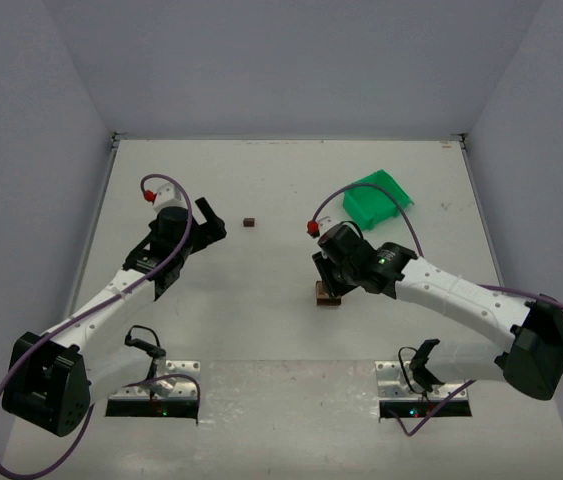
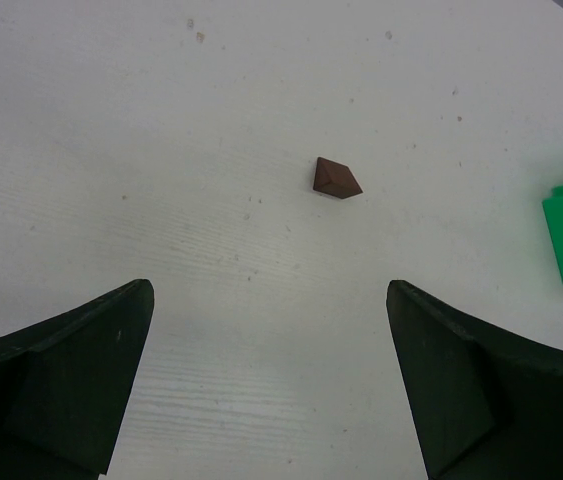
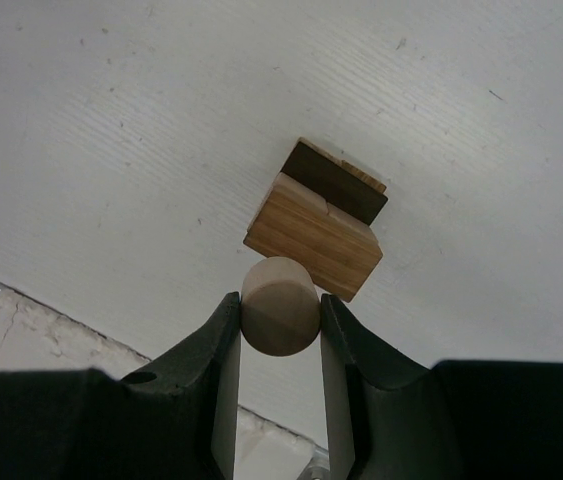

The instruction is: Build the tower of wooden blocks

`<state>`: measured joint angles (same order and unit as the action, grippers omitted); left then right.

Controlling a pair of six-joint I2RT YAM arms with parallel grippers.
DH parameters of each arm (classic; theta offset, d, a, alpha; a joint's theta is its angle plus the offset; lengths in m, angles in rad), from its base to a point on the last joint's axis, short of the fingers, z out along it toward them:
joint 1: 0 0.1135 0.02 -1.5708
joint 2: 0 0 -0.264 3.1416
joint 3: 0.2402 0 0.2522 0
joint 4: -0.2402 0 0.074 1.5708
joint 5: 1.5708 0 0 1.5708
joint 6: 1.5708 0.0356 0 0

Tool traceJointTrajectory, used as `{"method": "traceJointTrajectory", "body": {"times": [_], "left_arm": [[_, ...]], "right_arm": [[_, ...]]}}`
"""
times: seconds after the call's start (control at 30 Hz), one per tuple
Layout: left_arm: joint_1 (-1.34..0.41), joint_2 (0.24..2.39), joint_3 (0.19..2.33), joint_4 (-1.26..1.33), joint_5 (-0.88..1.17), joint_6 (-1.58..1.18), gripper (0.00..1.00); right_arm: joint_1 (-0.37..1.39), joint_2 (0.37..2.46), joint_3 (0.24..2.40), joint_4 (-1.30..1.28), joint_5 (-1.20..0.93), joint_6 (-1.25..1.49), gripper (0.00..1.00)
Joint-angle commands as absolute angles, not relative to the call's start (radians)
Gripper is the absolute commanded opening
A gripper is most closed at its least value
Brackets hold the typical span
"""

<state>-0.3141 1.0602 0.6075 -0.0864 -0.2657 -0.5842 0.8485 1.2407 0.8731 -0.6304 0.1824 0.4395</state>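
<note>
The wood block tower (image 3: 313,238) stands on the white table (image 1: 281,180), near the centre and slightly right, directly in front of the right gripper (image 1: 331,280).

The right wrist view shows three pieces in the stack:
- One light tan rectangular block on top. A fine seam crosses its upper face, and whether it is one piece or two cannot be told.
- One dark brown flat piece (image 3: 339,186) at the far side.
- One tan piece, only its edge visible, behind the dark one.

The right gripper (image 3: 279,300) is clenched on one short light tan cylinder (image 3: 279,312), with one finger on each side of its round wall. The cylinder sits at the near edge of the tower's top block. Whether the two touch cannot be told.

One loose dark brown block (image 2: 336,178) lies alone on the table, well apart from the tower (left of it and farther back in the top view). It is ahead of the left gripper (image 2: 269,290), which is released: its two fingers are spread wide with nothing between them.

One green plastic bin (image 1: 379,200) sits at the far right of the table, beyond the right arm.
</note>
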Motion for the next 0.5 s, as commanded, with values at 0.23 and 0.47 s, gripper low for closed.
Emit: {"method": "traceJointTrajectory", "body": {"times": [0.23,0.47], "left_arm": [[-0.307,1.06,0.611,-0.04,-0.256,-0.58,1.0],[-0.307,1.058,0.611,-0.037,-0.256,-0.58,1.0]], "right_arm": [[0.895,1.263,0.868,-0.595,0.317,0.444,0.13],[0.897,1.271,0.856,-0.574,0.332,0.435,0.14]]}}
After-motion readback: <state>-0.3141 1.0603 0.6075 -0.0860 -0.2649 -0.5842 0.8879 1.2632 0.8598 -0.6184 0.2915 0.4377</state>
